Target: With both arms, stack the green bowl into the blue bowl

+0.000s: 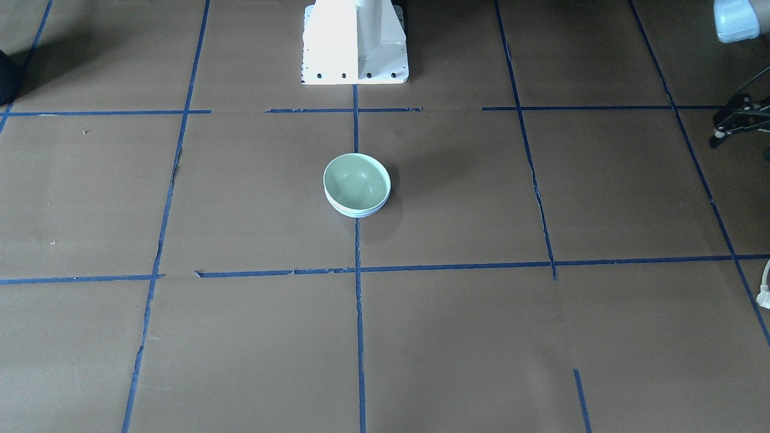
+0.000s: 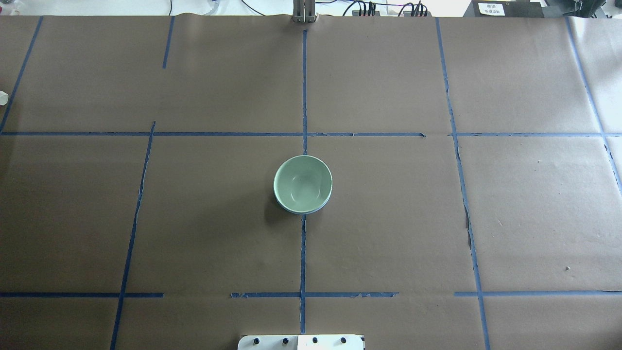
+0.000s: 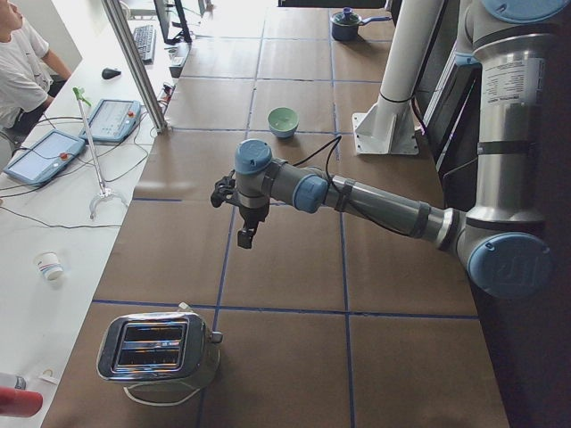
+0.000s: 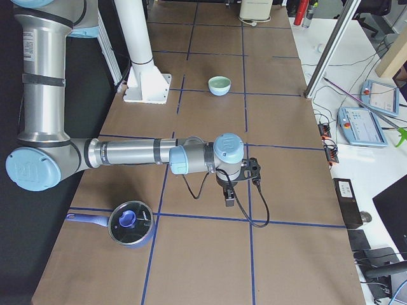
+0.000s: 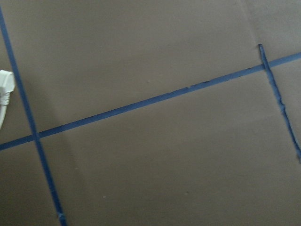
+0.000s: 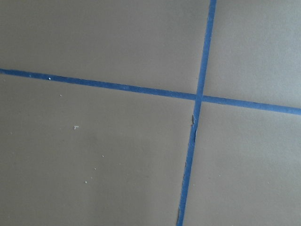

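Brown paper covers the table (image 2: 194, 218), marked into large squares by strips of blue tape (image 2: 303, 253). At the middle of the overhead view the green bowl (image 2: 302, 183) sits upright inside the blue bowl (image 1: 356, 212). Only a thin pale rim of the blue bowl shows beneath it. The pair rests right on the central tape line, with the white pedestal base (image 1: 355, 42) at 6 o'clock from them in the overhead view and well apart.

Neither arm is near the bowls. The left arm (image 3: 375, 205) stretches low over the table, well away from the stack. The left gripper (image 3: 243, 234) hangs above bare paper; in the front-facing view it only pokes in at the 3 o'clock edge. Its fingers are wide apart. Its wrist camera sees only paper, tape lines and a white plug (image 5: 4, 89) at 9 o'clock.

The right arm (image 4: 127, 152) reaches out the same way at the opposite end. The right gripper (image 4: 229, 197) points down over a tape line, and whether its fingers are apart or together cannot be judged.

A chrome toaster (image 3: 159, 349) stands at 7 o'clock from the left gripper in the left view. A pot with a blue lid (image 4: 130, 223) lies at 8 o'clock from the right gripper in the right view. A person in a white shirt (image 3: 18, 62) sits at the side bench.
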Available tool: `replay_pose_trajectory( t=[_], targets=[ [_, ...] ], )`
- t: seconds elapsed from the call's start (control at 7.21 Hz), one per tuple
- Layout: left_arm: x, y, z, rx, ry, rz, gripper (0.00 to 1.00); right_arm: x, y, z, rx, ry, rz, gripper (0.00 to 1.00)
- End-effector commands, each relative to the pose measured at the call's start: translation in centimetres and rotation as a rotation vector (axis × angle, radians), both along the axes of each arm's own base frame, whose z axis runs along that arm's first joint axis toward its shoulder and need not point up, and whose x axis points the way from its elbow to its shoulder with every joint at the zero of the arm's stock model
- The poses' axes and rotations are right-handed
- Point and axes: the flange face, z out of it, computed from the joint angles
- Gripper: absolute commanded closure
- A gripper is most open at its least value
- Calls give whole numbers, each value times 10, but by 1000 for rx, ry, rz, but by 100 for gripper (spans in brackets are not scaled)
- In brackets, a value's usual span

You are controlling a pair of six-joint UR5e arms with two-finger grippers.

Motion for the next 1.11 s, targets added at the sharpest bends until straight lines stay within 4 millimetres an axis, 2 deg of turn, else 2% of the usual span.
replay_pose_trajectory(
  t=[0.0, 0.28, 0.42, 0.55, 0.83, 0.97],
  targets=[
    [-76, 18, 85, -62, 1, 28, 0, 14, 12, 18, -24, 5, -39, 0],
    [-71, 33, 94, -230, 94, -77, 0, 13, 12, 16, -24, -1, -35, 0],
    [-71, 43, 103, -241, 84, -75, 0, 10, 8, 17, -25, 2, -44, 0],
    [-73, 42, 98, -225, 63, -77, 0, 7, 6, 30, -46, -2, -53, 0],
    [-73, 44, 103, -199, 59, -42, 0, 7, 7, 32, -49, -2, -53, 0],
    [-73, 47, 118, -246, 57, -46, 0, 7, 9, 34, -61, 1, -45, 0]
  ],
)
